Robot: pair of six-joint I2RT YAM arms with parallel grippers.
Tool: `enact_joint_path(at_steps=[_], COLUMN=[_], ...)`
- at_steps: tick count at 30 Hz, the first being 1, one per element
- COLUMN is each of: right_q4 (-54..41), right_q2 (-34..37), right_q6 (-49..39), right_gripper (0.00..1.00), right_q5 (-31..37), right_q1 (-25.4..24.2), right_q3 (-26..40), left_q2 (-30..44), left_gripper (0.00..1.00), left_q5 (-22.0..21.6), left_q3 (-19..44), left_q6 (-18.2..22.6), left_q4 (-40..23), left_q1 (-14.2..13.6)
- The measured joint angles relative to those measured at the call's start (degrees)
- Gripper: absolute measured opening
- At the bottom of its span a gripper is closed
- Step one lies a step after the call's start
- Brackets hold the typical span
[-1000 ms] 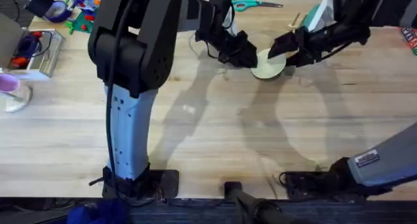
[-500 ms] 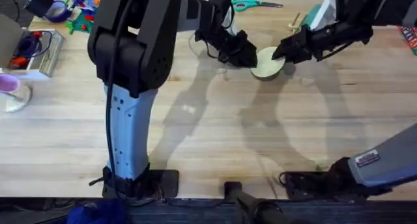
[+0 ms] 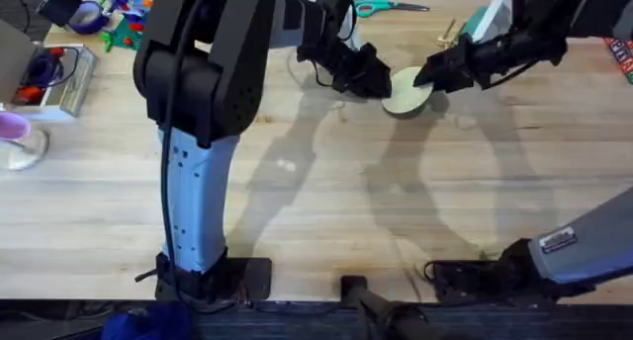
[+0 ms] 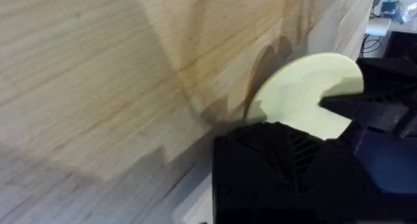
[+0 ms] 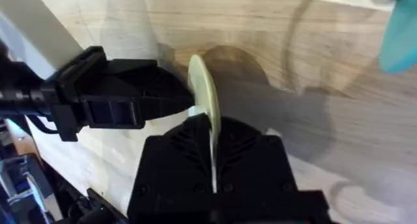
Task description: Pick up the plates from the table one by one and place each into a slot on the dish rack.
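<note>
The pale yellow-cream plate [image 3: 406,91] is held tilted above the table [image 3: 326,212], pinched between both grippers: right gripper [image 3: 427,78] clamps its rack-side rim, left gripper [image 3: 381,85] grips the opposite edge.

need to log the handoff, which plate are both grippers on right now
The pale yellow-cream plate, pinched between the left gripper and right gripper; the light blue plate stands apart at the rack.
</note>
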Motion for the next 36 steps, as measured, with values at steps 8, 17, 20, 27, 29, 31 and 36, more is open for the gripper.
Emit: enact_joint_path(at_steps=[8, 17, 20, 27, 29, 31, 36], right_q4=[-2.0, -5.0, -6.0, -8.5, -9.8, -10.9, -12.7], right_q2=[-1.8, -11.5, -15.7, -25.6, -28.2, -30.7, -36.1], right_q6=[-2.0, -4.0, -4.3, -4.3, -4.3, -4.4, -4.5], right_gripper=[0.031, 0.031, 0.031, 0.031, 0.031, 0.031, 0.031], right_q5=[0.3, 3.8, 4.2, 5.3, 6.9, 8.6, 12.1], right_q1=[0.5, 0.6, 0.6, 0.6, 0.6, 0.6, 0.6], right_q3=[0.0, 0.0, 0.0, 0.0, 0.0, 0.0, 0.0], left_q2=[-3.6, -18.6, -23.7, -31.5, -33.0, -34.5, -38.9], left_gripper=[0.041, 0.041, 0.041, 0.041, 0.04, 0.04, 0.04], left_q5=[-10.3, -26.4, -29.4, -34.1, -35.6, -36.9, -39.0], left_q3=[1.2, 2.4, 3.0, 3.1, 3.1, 3.1, 3.1], left_q6=[4.2, 10.9, 12.2, 13.4, 13.4, 13.5, 14.1], left_q4=[-7.4, -17.5, -20.3, -26.8, -28.5, -30.1, -33.6], left_q1=[-1.2, -0.9, -0.9, -0.6, -0.4, 0.0, 1.4])
